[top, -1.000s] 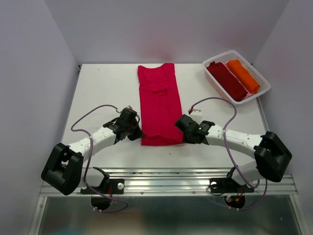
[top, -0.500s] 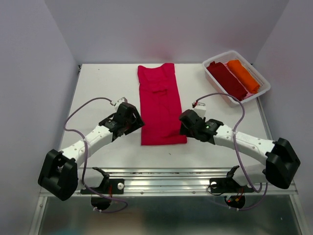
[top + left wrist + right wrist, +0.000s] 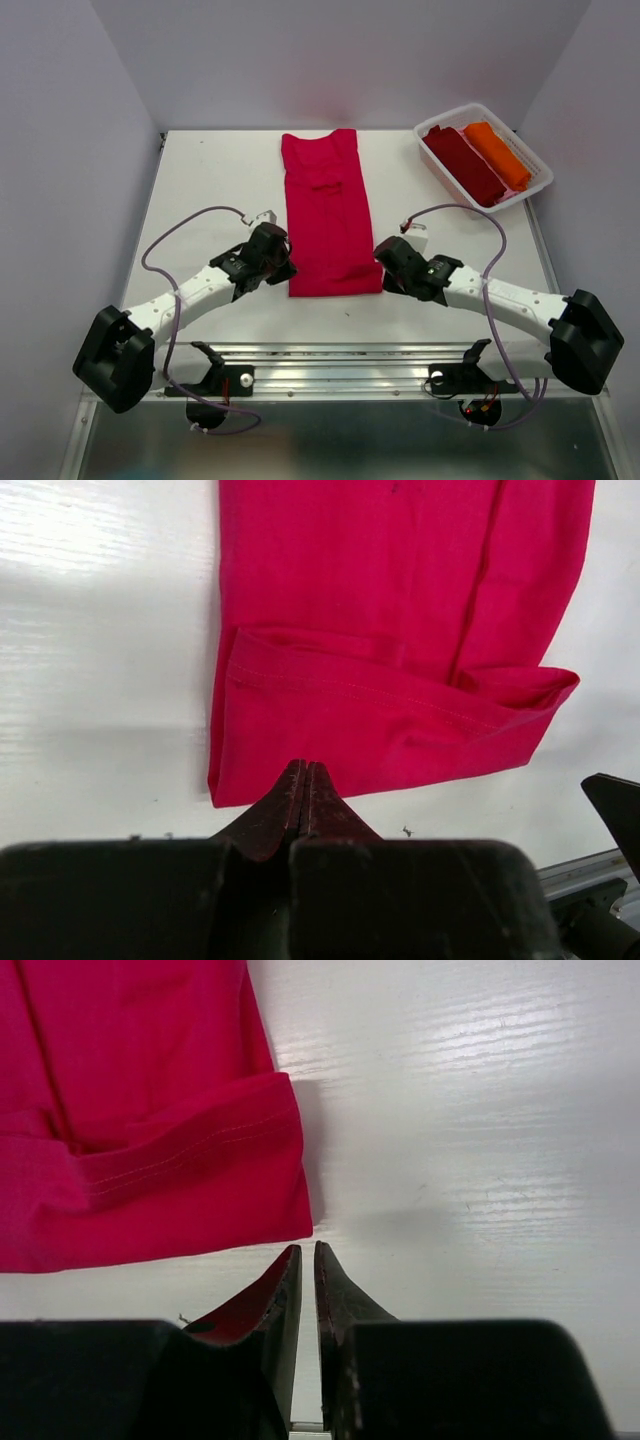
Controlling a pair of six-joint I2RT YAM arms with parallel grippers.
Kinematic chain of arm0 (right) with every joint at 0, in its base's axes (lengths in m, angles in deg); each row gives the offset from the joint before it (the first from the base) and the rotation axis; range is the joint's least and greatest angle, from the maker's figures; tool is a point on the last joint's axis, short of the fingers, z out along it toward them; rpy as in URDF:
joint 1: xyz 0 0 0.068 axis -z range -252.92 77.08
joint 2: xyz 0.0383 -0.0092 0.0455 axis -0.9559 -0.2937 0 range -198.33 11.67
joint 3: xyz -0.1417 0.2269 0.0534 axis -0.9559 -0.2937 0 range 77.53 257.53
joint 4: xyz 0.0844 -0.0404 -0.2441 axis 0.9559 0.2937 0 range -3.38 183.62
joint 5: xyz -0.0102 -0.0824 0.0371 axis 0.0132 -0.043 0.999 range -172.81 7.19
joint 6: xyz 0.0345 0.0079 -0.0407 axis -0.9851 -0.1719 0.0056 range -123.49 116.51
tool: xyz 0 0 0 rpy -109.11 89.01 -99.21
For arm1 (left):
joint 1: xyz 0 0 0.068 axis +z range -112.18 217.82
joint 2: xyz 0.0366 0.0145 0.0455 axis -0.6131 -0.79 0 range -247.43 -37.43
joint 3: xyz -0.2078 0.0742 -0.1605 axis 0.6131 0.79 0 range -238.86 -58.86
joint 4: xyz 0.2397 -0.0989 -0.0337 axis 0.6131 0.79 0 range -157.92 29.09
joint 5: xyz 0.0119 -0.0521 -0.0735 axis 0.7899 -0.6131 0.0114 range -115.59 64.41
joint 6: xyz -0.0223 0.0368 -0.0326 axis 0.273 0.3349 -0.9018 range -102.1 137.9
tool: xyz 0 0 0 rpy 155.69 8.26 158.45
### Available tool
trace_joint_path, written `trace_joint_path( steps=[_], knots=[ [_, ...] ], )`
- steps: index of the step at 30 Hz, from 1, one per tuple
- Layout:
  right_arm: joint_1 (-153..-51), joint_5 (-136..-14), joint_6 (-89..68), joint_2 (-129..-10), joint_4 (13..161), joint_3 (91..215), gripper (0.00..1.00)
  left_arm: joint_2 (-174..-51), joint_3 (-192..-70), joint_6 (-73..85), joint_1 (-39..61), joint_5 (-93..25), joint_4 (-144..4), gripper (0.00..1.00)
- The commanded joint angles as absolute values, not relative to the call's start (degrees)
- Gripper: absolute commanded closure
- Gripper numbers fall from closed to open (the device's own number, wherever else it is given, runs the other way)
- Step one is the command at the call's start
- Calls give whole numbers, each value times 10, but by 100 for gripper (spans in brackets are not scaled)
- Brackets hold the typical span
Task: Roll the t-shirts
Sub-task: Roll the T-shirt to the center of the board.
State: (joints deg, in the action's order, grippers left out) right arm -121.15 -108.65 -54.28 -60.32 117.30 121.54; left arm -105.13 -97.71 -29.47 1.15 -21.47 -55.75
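**A:** Start at the near edge. What are the two grippers doing?

**B:** The left gripper (image 3: 303, 772) is clenched. Its fingertips are pressed together right at the near hem of the crimson t-shirt (image 3: 400, 630), toward the left corner. I can't tell whether a pinch of cloth sits between them.

**A:** And the other?

**B:** The right gripper (image 3: 305, 1250) sits just off the hem's right corner, fingers almost together with a thin slit between. No cloth shows in that slit. I can't tell whether to call it clenched or released.

**A:** How does the shirt lie from them?

**B:** It lies flat on the white table (image 3: 200, 190), folded into a long narrow strip. Its long axis runs straight away from the arms, with the hem nearest and the neck end at the far edge. The grippers flank that near end, one toward each corner, and neither is clearly nearer.

**A:** So which way does the roll go?

**B:** As I read it, from the hem forward along that axis, with both arms advancing together so the roll comes out square. If only one corner is caught, it would likely skew.

**A:** And beyond the shirt?

**B:** At the far right, well apart, a white basket (image 3: 522, 195) holds a maroon t-shirt (image 3: 465, 165) and an orange t-shirt (image 3: 497, 153) side by side. Both look already rolled.
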Motion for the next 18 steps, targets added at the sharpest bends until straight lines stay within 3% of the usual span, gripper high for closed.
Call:
trace_joint_path(
  steps=[1,11,18],
  knots=[
    [-1209,-1091,-540,-603,1140,1231,85,-1074,-977,-281,8,-237,-613,100],
    [-1209,-1008,-488,-708,1075,1283,91,-1147,-980,-262,8,-239,-660,100],
    [-1204,-1039,-458,-787,1048,1319,91,-1172,-982,-258,16,-210,-661,100]
  ],
)
